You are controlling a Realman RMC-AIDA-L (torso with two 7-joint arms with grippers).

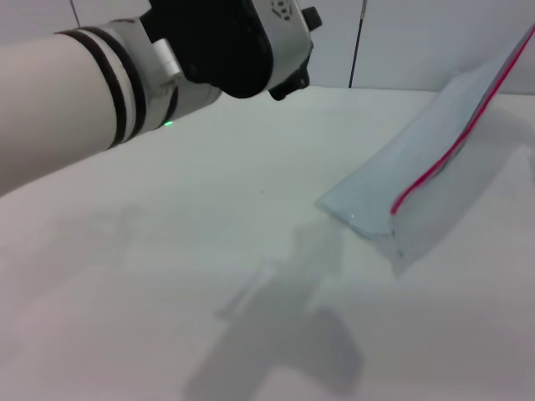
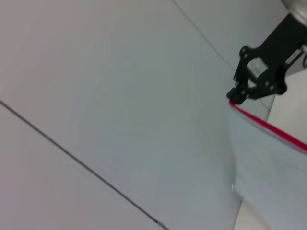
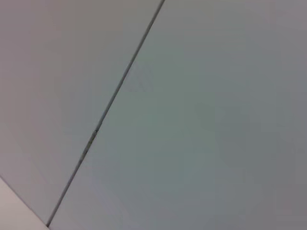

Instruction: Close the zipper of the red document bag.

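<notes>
Red zipper point(image 1: 451, 152) (one) on one bag point(image 1: 435, 180), right gripper point(image 2: 240, 96) pinching.

Translucent, glossy pale plastic on the red document bag point(image 1: 435, 159), smooth with a faint sheen; bright red plastic-looking strip for the zipper point(image 1: 451, 150). Matt, smooth white surface on the bench point(image 1: 167, 251). Smooth white casing with black bands on the left arm point(image 1: 75, 92); matt black housing on the right gripper point(image 2: 261, 72).
</notes>
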